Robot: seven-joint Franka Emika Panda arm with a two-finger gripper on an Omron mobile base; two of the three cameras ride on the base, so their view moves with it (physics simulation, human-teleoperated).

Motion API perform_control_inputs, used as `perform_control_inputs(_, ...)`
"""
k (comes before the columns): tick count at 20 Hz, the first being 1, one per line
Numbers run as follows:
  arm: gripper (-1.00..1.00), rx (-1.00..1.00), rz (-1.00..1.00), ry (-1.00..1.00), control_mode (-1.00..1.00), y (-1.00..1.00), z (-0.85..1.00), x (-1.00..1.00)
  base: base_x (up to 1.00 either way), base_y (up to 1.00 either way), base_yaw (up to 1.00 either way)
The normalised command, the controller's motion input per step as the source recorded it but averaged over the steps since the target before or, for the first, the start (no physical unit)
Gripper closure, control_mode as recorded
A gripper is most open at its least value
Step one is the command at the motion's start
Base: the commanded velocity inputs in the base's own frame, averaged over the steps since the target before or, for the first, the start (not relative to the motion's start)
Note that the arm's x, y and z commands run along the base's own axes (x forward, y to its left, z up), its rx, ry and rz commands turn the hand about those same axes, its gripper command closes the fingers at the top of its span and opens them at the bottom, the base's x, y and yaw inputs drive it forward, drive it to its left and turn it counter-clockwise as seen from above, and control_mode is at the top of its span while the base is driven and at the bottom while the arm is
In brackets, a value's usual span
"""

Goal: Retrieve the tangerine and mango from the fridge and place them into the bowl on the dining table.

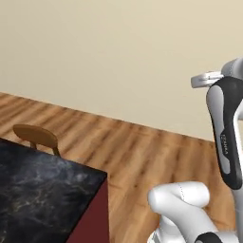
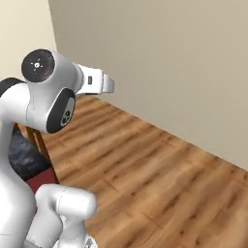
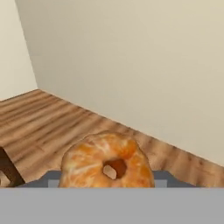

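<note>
bare beige wall and wood floor lie ahead of me. my gripper (image 3: 107, 186) is clamped on the tangerine (image 3: 107, 161), held up high, its navel facing the hand camera. the table (image 1: 42, 190) sits low to my left, its corner near my base; the bowl is out of sight, so i judge i must swing left.

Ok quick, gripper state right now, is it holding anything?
Gripper: closed on the tangerine, carried above the wooden floor.
</note>
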Motion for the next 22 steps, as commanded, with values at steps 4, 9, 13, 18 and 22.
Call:
perform_control_inputs(4,1.0,0.0,0.0,0.0,1.0,0.0,0.0,0.0,1.0,-0.35,0.66)
perform_control_inputs(9,1.0,0.0,0.0,0.0,1.0,0.0,0.0,0.0,1.0,-0.41,0.65)
perform_control_inputs(13,1.0,0.0,0.0,0.0,1.0,0.0,0.0,0.0,1.0,-0.36,0.6)
perform_control_inputs(18,1.0,0.0,0.0,0.0,1.0,0.0,0.0,0.0,1.0,-0.38,0.53)
perform_control_inputs(22,1.0,0.0,0.0,0.0,1.0,0.0,0.0,0.0,1.0,-0.47,0.46)
